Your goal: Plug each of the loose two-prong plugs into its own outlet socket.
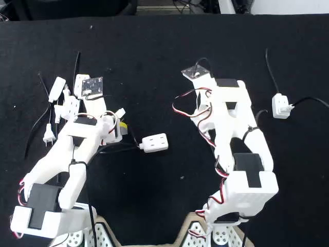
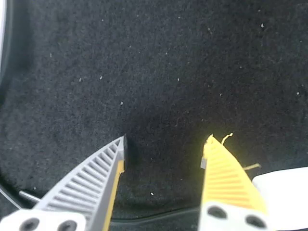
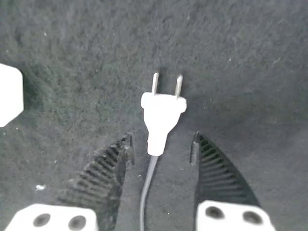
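At nine to ten o'clock on the black cloth-covered worktop point(image 1: 164, 36) lies a loose cluster of small white plastic plugs and adapters point(image 1: 69, 105). Toward seven o'clock from it a white two-prong plug on a black cord point(image 1: 49, 135) lies a little apart. The white left arm point(image 1: 77, 149) stands over this patch. Its fingers point(image 2: 96, 187), one grey and ribbed, the other yellow, are spread wide and hold nothing. Bare cloth lies between them, and the edge of a white plastic body point(image 2: 284, 185) sits just beside the yellow one. Near the worktop's centre sits a white rectangular outlet block point(image 1: 154, 143) on a dark cord, with no plug seated in it as far as I can tell.

The step in hand looks to be a pick-up on the right. The white right arm point(image 1: 231, 128) extends toward twelve o'clock. Its dark ribbed fingers point(image 3: 103, 168) stand well apart, straddling a white moulded two-prong plug on a pale cord point(image 3: 162, 113). The plug lies flat on the cloth with its prongs pointing away from the wrist. Its narrow tail lies in the gap and appears to touch neither finger.

The next move calls for closing squarely on that tail, lifting, then carrying the plug to a free socket with both prongs lined up. At three o'clock rests a small white square outlet point(image 1: 280, 106). A black cord leaves its side, so something may already be seated there.
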